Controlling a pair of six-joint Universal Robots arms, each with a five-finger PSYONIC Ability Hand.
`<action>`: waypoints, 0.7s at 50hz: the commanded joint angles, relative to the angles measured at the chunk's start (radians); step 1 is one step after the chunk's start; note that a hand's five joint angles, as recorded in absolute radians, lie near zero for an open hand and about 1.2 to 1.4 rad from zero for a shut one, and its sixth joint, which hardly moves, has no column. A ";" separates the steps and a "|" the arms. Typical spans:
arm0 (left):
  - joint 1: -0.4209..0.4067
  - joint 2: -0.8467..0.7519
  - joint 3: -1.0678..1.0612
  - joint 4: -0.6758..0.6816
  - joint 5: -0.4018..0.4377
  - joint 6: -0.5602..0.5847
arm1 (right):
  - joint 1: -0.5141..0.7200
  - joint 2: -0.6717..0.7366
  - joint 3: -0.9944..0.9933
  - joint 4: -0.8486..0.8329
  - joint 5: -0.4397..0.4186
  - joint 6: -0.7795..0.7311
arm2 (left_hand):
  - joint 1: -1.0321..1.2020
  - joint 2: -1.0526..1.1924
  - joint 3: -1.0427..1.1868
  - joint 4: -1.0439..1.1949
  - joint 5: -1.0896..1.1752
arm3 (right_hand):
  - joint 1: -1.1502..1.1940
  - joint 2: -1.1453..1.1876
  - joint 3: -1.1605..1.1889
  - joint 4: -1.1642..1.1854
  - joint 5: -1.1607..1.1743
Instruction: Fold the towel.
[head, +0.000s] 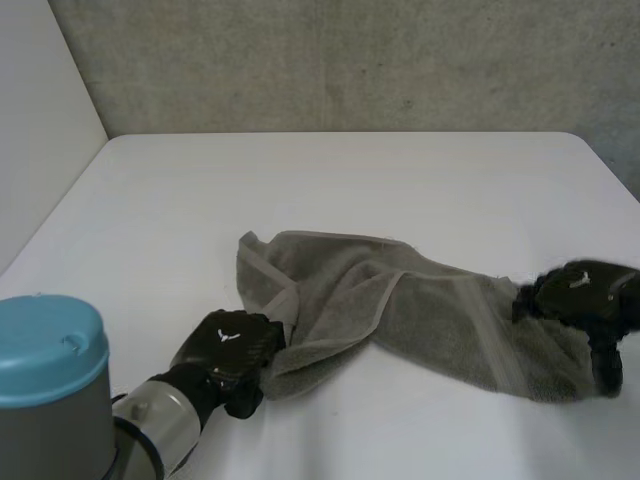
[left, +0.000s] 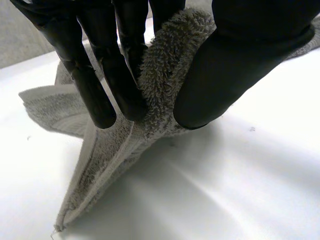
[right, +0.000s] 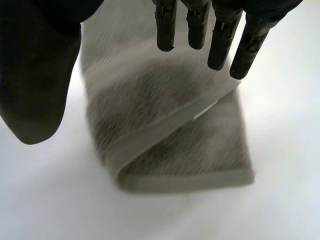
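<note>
Head view: the grey towel (head: 400, 310) lies rumpled on the white table (head: 350, 180). Its long axis runs across from the robot's left to its right, with the right end a little nearer the robot. A woven band crosses the cloth near each end. The left hand (head: 228, 348) is at the near left edge and the right hand (head: 580, 292) sits on the right end. Each hand has a small white mark on its back, too small to read.

Left wrist view: the fingers (left: 107, 70) and thumb (left: 235, 75) are clamped on a bunched fold of the towel's edge, and the cloth trails down to the table below them.

Right wrist view: the hand is relaxed, its fingers (right: 217, 45) straight and the thumb (right: 35, 75) well apart from them. The doubled-over towel end lies under the palm.
</note>
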 joint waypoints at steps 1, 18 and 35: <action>0.007 0.047 -0.042 0.002 -0.006 0.038 | 0.001 0.037 -0.169 -0.079 -0.168 0.372 | 0.207 0.179 0.178 0.179 0.202 | -0.066 -0.074 -0.073 -0.087 -0.060; 0.081 0.241 -0.021 0.005 0.002 0.040 | 0.357 0.393 -0.465 -0.299 -0.077 0.808 | 0.207 0.179 0.178 0.179 0.202 | -0.066 -0.074 -0.073 -0.087 -0.060; 0.190 0.219 0.130 0.061 0.007 0.040 | 0.494 0.688 -1.087 -0.162 0.152 0.808 | 0.207 0.179 0.178 0.179 0.202 | 1.155 1.147 1.149 1.135 1.162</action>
